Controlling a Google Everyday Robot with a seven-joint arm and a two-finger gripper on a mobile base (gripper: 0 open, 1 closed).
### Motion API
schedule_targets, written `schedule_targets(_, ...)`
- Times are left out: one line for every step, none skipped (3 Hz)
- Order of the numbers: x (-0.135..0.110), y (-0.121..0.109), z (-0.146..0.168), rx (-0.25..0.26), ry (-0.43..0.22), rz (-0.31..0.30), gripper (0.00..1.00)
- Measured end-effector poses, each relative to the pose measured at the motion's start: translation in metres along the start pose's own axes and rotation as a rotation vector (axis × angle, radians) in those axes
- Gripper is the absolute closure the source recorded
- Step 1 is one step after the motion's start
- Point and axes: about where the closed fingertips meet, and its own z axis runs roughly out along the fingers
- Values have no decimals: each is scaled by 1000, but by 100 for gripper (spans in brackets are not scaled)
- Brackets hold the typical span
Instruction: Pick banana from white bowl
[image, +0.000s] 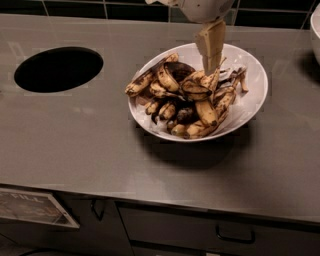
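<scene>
The white bowl (252, 80) stands on the grey counter, right of centre, and holds a pile of several overripe bananas. A large dark curved banana (179, 71) with yellow along its edges lies at the top left of the pile. My gripper (212, 70) hangs down from the top edge of the view over the back right of the pile. Its tan tip is just above or touching the yellow-brown bananas (206, 85) there. It holds none.
A round black hole (58, 68) is cut into the counter (75, 145) at the left. The rim of another white bowl (315, 25) shows at the right edge. Dark wall tiles run along the back. Drawers with handles (235, 235) are below the front edge.
</scene>
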Motion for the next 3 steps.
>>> schedule_targets(-2,-9,3,-4,-12,-64,0)
schedule_targets(-2,-13,11,-7,-40,-118,0)
schedule_targets(-2,-14,22,-23,-71,-158,0)
